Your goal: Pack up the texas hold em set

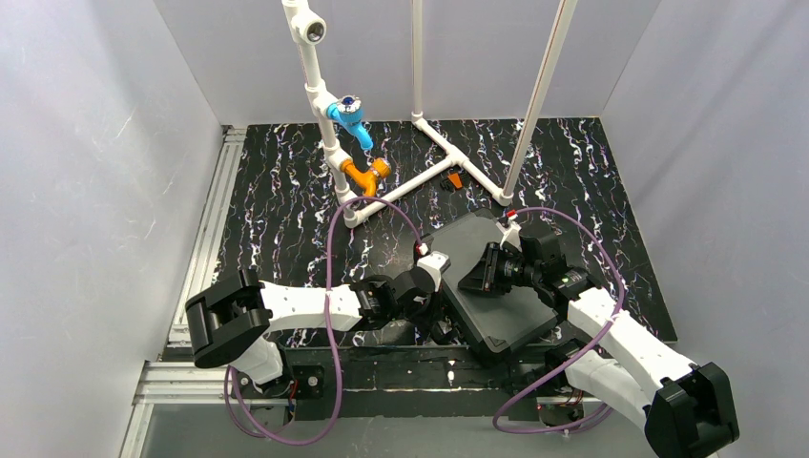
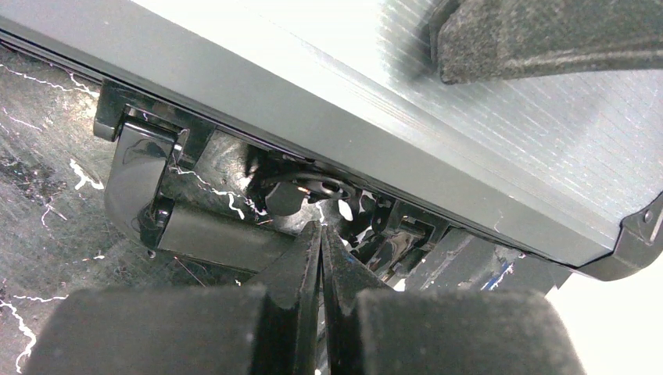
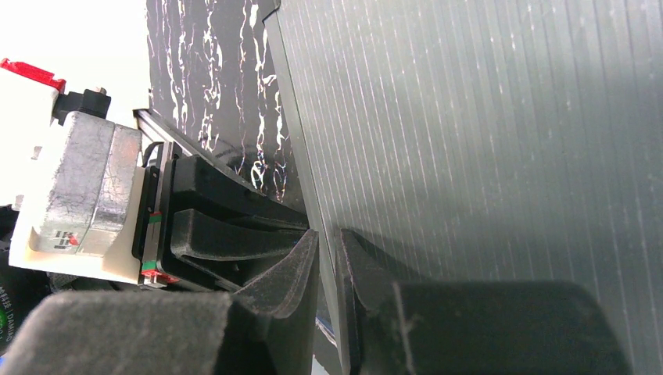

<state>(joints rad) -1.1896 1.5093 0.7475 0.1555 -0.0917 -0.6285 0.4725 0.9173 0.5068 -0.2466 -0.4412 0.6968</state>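
The black hard case [image 1: 506, 310] of the texas hold em set lies at the near middle of the table, its ribbed lid [image 3: 485, 141] facing up. My right gripper [image 3: 328, 244] is shut on the lid's thin left edge, one finger on each face; from above it [image 1: 470, 282] reaches in over the case. My left gripper [image 2: 320, 232] is shut and empty, its tips just short of the case's front side, where the handle [image 2: 211, 234] and a latch [image 2: 141, 168] sit under the lid's rim [image 2: 313, 117]. The inside of the case is hidden.
A white pipe frame [image 1: 448, 153] with blue [image 1: 350, 119] and orange [image 1: 365, 175] fittings stands at the back. A small orange piece [image 1: 456, 179] lies on the table beside it. Grey walls close in both sides; an aluminium rail [image 1: 205, 239] runs along the left.
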